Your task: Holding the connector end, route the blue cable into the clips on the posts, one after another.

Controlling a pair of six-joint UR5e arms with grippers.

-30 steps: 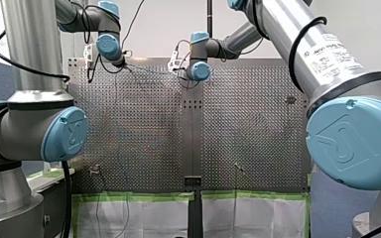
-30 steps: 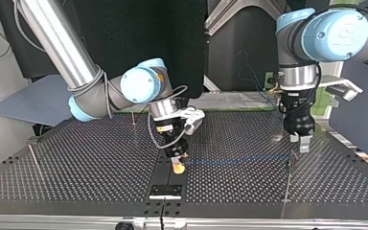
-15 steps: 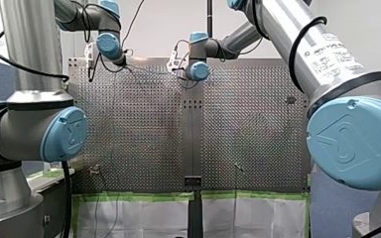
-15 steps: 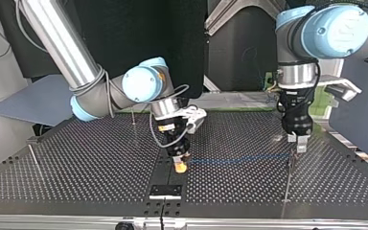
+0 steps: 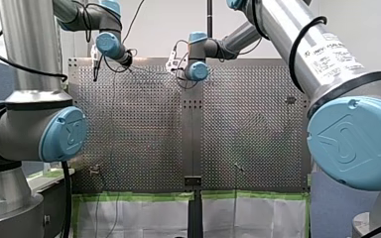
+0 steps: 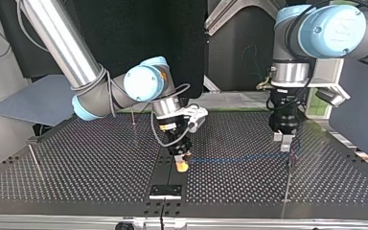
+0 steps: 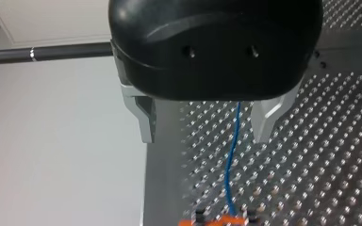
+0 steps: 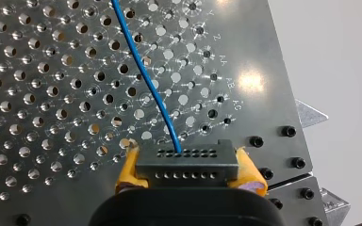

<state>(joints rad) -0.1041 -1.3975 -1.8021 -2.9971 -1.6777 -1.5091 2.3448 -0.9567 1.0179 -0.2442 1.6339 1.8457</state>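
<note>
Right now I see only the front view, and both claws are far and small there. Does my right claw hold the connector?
Observer: Yes. The right wrist view shows the right claw shut on the black connector, with one yellow pad at each side.
Operator: Is the left claw closed on the cable?
Observer: No. In the left wrist view the left claw is open. The blue cable passes between its metal fingers and touches neither.
Operator: Where does the cable run?
Observer: In the top view it stretches level from the right claw to a thin post just under the left claw.
</note>
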